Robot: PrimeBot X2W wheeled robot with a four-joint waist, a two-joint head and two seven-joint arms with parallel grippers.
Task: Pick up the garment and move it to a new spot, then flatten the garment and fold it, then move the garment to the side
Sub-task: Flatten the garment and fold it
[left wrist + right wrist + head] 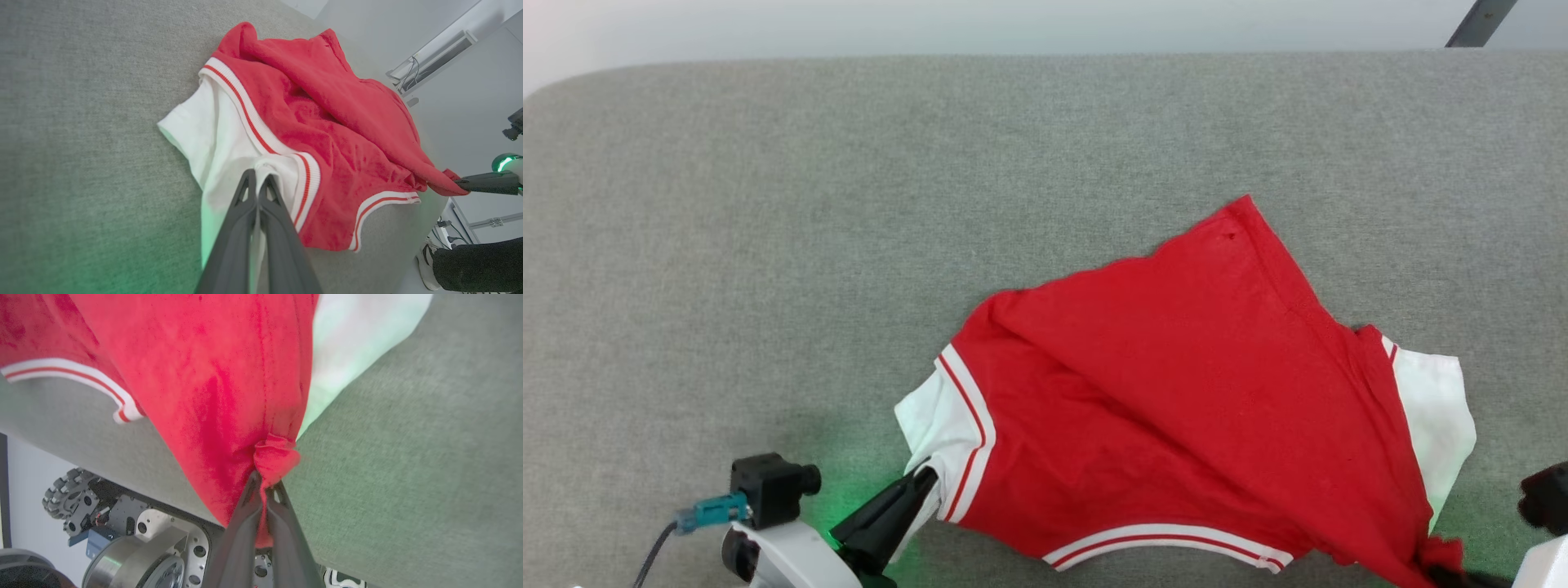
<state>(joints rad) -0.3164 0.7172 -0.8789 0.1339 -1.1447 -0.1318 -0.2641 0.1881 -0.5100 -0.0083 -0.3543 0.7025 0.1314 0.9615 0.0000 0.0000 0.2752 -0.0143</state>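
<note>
Garment (1176,392) seemed mid-flattening — left pincer (258,177) pinching a sleeve (212,134), right pincer (264,484) a red corner (276,457) — likely needing an outward pull next.

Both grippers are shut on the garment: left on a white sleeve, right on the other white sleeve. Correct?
No. The right gripper pinches bunched red fabric of the garment, not a sleeve, as the right wrist view shows. The rest stands.

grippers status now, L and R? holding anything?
Left gripper: closed, pinching the garment at its white sleeve.
Right gripper: closed, pinching a bunched red corner of the garment.
</note>
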